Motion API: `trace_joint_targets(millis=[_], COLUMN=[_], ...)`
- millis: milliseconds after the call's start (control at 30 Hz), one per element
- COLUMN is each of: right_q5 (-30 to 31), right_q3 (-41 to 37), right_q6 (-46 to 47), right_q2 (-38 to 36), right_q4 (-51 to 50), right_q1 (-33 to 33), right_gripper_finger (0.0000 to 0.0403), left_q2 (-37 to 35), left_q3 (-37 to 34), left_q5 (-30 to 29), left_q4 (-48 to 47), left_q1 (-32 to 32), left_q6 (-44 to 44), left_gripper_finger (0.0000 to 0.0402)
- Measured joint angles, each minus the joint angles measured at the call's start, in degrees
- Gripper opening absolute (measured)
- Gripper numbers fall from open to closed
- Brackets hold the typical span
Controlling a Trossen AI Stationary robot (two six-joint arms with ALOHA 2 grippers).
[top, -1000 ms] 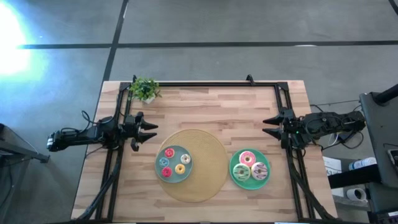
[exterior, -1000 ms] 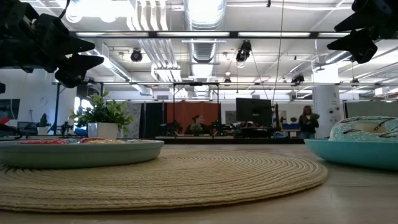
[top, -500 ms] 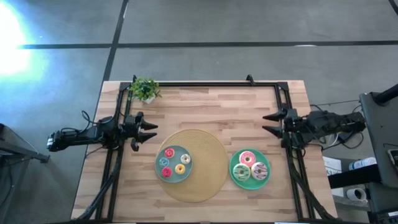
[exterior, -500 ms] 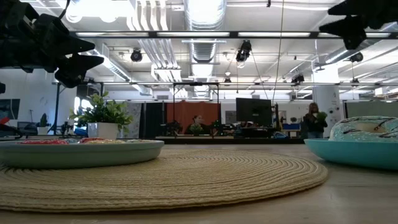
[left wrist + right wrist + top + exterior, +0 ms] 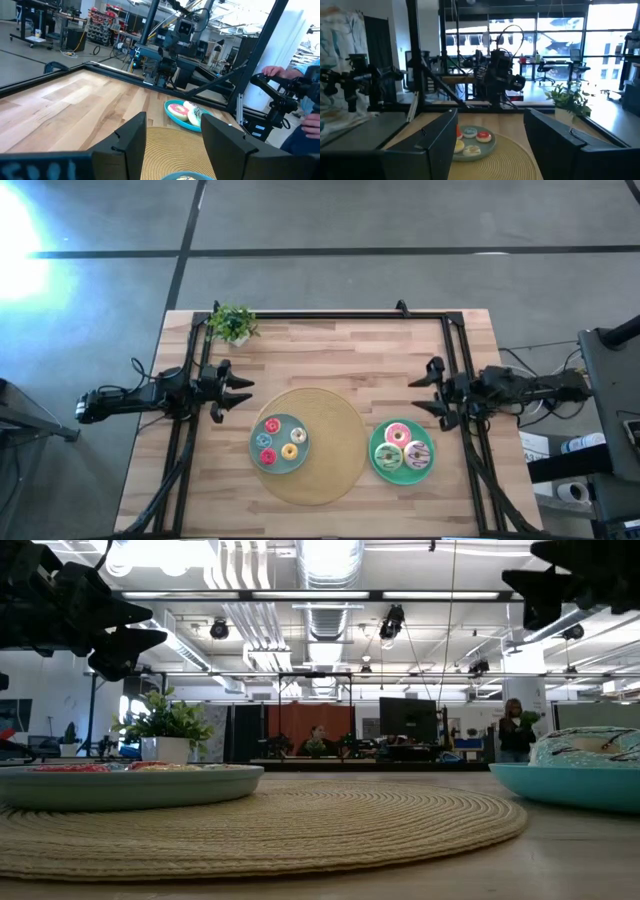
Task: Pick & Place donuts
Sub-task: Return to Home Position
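Observation:
Several small donuts, red, pink and yellow, lie on a grey-blue plate point(image 5: 278, 442) that sits on a round woven mat point(image 5: 312, 445). Larger donuts point(image 5: 403, 447), iced pink and pale green, lie on a green plate point(image 5: 402, 449) to the mat's right. My left gripper point(image 5: 245, 391) hovers open above the table's left side, left of the mat. My right gripper point(image 5: 422, 393) hangs open over the table's right side, above and just beyond the green plate. Both hold nothing.
A small leafy plant in a white pot point(image 5: 233, 324) stands at the far left corner. Black frame rails point(image 5: 330, 316) run along the far edge and both sides. Bare wood lies between the mat and the far rail. People move in the room behind.
My right gripper has moved toward the table's left, in over the table's right side and closer to the green plate, staying open. My left gripper has kept still. The donuts and plates lie as before.

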Motion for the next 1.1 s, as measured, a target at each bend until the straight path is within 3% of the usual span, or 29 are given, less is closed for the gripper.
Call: trace_joint_targets(millis=[333, 567, 733, 1100], right_q5=[-0.18, -0.20, -0.18, -0.08], right_q3=[-6.96, -7.02, -7.02, -7.00], right_q6=[0.21, -0.87, -1.29, -6.51], right_q2=[-0.17, -2.96, -9.58, -9.82], right_q4=[4.89, 1.13, -6.23, -8.27], right_q1=[-1.14, -2.97, -3.02, -3.74], right_gripper_finger=[0.0221, 0.0221, 0.0221, 0.0221], left_q2=[0.00, 0.00, 0.00, 0.48], left_q3=[0.00, 0.00, 0.00, 0.02], left_q5=[0.00, 0.00, 0.00, -0.02], left_q4=[0.00, 0.00, 0.00, -0.02], left_q1=[0.00, -0.02, -0.02, -0.01], left_q6=[0.01, 0.01, 0.01, 0.01], left_gripper_finger=[0.0163, 0.0163, 0.0163, 0.0163])
